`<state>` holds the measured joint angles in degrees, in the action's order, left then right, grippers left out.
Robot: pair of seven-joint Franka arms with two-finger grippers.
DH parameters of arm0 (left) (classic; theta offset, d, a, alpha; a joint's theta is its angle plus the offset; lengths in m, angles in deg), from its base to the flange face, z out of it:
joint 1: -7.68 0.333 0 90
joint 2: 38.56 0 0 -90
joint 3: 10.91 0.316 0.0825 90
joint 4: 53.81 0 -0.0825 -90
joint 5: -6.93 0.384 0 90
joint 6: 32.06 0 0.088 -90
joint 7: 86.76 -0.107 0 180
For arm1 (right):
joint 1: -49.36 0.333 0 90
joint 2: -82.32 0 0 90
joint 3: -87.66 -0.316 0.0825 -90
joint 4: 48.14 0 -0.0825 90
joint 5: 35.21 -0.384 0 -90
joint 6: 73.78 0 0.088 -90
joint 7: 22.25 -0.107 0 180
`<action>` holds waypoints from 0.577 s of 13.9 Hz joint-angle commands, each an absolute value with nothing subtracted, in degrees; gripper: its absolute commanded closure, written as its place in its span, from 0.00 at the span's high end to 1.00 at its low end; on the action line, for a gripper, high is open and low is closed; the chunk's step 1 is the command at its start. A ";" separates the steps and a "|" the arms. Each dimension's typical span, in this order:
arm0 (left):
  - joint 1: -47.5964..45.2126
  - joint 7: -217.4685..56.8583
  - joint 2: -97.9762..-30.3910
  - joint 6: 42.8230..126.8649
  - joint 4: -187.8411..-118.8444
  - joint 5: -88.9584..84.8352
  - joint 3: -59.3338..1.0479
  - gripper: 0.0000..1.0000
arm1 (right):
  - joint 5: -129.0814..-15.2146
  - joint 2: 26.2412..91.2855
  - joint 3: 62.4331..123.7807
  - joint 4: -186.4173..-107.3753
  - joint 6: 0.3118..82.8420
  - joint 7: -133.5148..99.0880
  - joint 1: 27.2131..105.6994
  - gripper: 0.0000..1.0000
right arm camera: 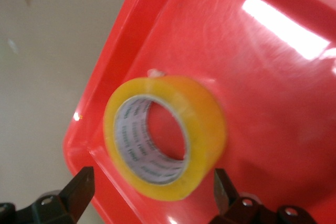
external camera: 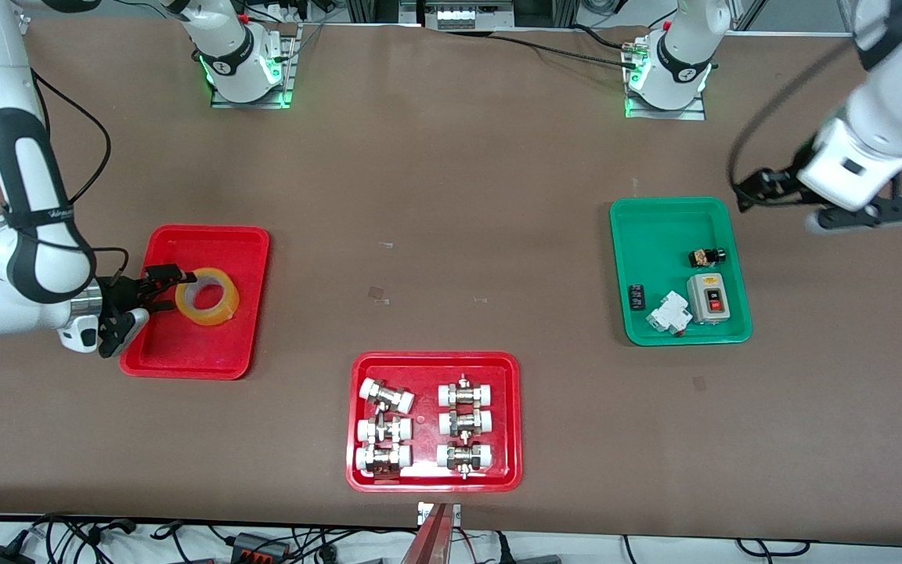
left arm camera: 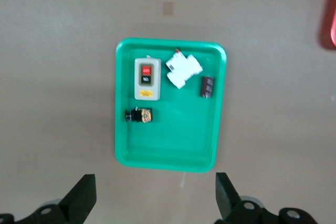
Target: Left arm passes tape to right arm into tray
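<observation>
The tape (external camera: 207, 296) lies in the red tray (external camera: 220, 243) at the right arm's end of the tabletop, tilted so its hole faces partly up and toward the right claw (external camera: 138, 301). That claw sits low over the tray edge toward the right arm's end, its fingers spread with nothing in them; in the right wrist view the roll (right arm camera: 165, 137) fills the space ahead of the two fingertips (right arm camera: 79, 190), apparently clear of both, though the angle makes contact hard to rule out. So the drop looks done, and the move that remains is for the right claw to pull back from the roll without nudging it.

The left claw (external camera: 862, 210) is in the air beside the green tray (external camera: 654, 227), toward the left arm's end, moving, released and empty. The right arm is plainly the nearer one to the tape.
</observation>
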<state>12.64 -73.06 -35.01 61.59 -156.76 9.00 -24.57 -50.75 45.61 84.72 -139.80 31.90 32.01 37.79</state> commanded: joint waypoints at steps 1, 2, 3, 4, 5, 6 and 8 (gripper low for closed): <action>12.16 -75.50 -30.65 59.71 -160.59 9.75 -25.85 1.00 | -44.03 51.45 84.93 -140.77 33.79 28.49 40.21 1.00; 12.34 -75.94 -30.83 59.88 -160.07 9.48 -25.50 1.00 | -41.39 53.38 84.85 -140.86 33.71 24.73 40.91 1.00; 12.25 -75.95 -31.09 60.40 -159.02 9.48 -25.50 1.00 | -39.54 55.31 84.85 -141.04 33.36 21.56 41.79 1.00; 12.25 -75.95 -31.18 60.41 -158.58 9.48 -25.58 1.00 | -38.56 57.68 84.85 -141.21 32.84 18.04 42.76 1.00; 12.25 -75.95 -31.18 60.49 -158.57 9.39 -25.67 1.00 | -37.68 59.79 84.85 -141.30 31.18 14.18 43.38 1.00; 12.34 -75.95 -31.18 60.49 -158.57 7.91 -25.50 1.00 | -36.63 61.90 84.85 -141.39 29.25 10.23 44.25 1.00; 13.30 -76.12 -31.27 62.50 -158.48 5.18 -25.32 1.00 | -34.78 66.56 84.76 -141.30 24.94 0.56 45.57 1.00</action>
